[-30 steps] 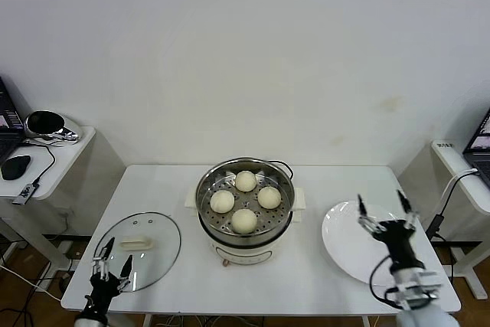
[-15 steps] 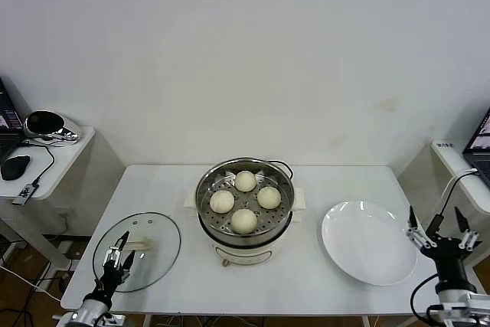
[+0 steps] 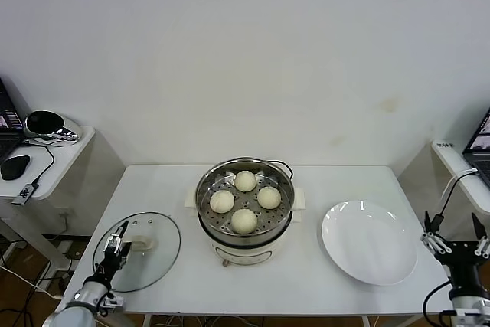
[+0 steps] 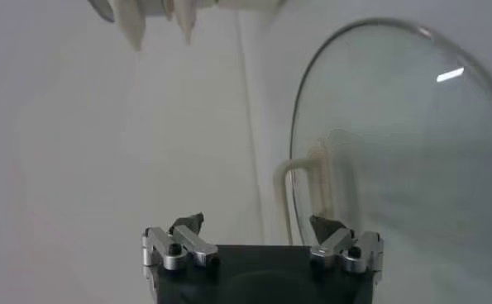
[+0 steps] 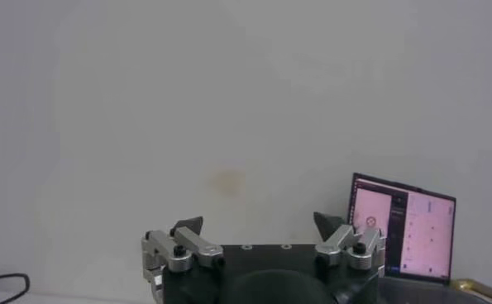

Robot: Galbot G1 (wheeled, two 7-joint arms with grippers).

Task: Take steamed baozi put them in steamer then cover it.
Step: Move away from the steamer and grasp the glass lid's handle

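Several cream-white steamed baozi lie on the perforated tray inside the steel steamer at the table's middle. The cover, a clear glass lid with a cream handle, lies flat on the table at the front left. My left gripper hovers open over the lid's near-left edge, close to the handle. In the left wrist view the handle lies just ahead of my left gripper, nearer one jaw. My right gripper stands open and empty beyond the table's right edge.
A bare white plate lies at the front right of the table. A side table with a mouse and headphones stands at the left. A laptop sits at the right, by the wall.
My right gripper has left the plate and swung right, past the table's edge. My left gripper has come forward over the lid's edge toward its handle.
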